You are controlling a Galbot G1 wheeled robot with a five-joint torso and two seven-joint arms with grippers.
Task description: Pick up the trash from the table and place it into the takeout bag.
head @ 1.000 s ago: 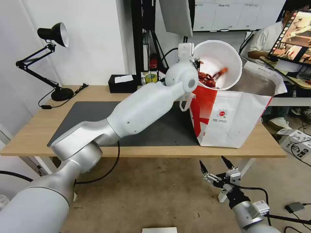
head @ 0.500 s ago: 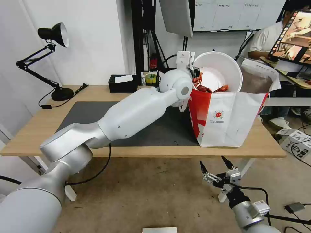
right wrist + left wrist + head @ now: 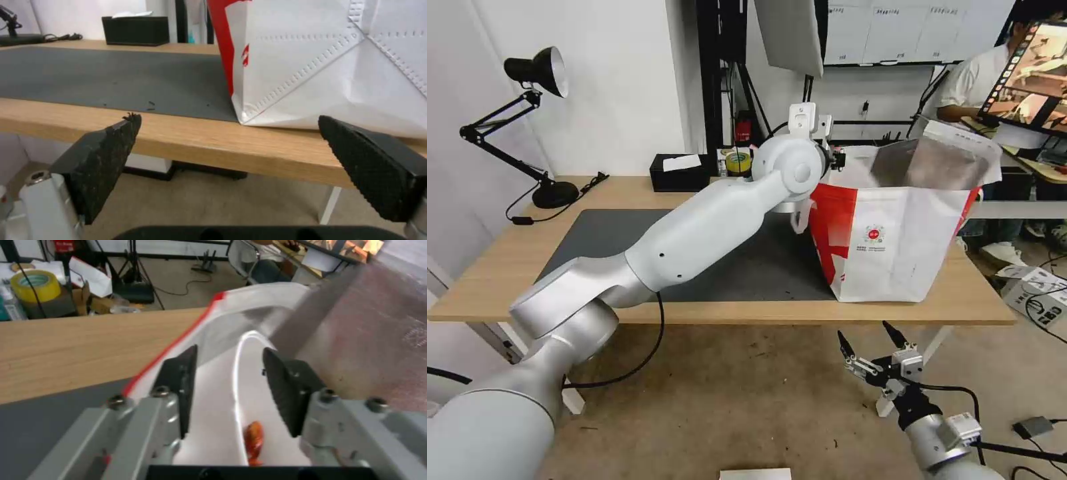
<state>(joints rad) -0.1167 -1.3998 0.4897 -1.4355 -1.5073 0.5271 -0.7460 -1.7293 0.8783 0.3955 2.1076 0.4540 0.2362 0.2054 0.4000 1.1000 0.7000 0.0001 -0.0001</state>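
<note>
Left wrist view: left hand (image 3: 229, 386) parted astride white round bowl's (image 3: 213, 426) rim, inside boxy white-and-red foil-lined takeout bag (image 3: 904, 247) on bench (image 3: 507, 267). Risk: withdrawal snagging bag, spilling red shells (image 3: 253, 443).

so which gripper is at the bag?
The left gripper, at the takeout bag mouth, its open fingers astride the white bowl rim. The right gripper hangs open below the table edge.

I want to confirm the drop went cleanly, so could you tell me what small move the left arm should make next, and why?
Probably lift the left gripper straight up: its jaws stand open at the takeout bag mouth, with the white bowl and a red shell lying released inside.
</note>
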